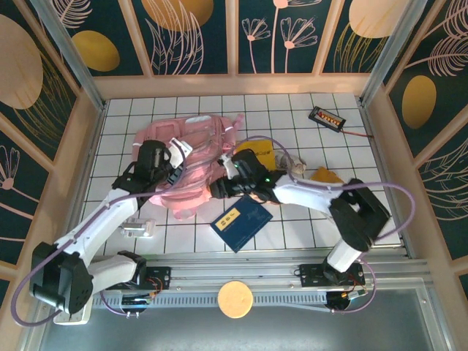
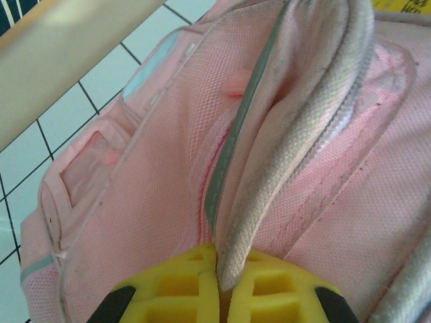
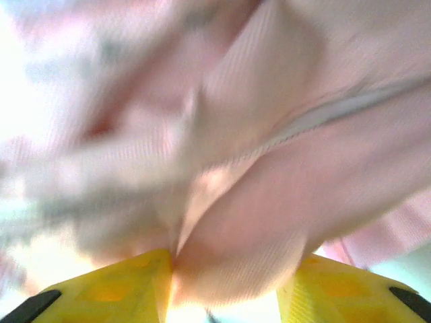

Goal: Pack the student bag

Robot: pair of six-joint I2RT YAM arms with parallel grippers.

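Clamping a piped fabric edge, the left claw (image 2: 221, 262) holds the student bag (image 1: 205, 135); contents hidden.

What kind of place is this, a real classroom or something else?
Likely a robot test booth: a white gridded table, printed floral wall panels, and robot arms bolted to a front rail.

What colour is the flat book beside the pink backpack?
The flat rectangular book is dark blue with a gold label, clearest in the top external view.

Blurred fabric of the student bag (image 3: 256, 222) at the right gripper (image 3: 225, 289), perhaps pinched, bag's middle hidden beneath both arms
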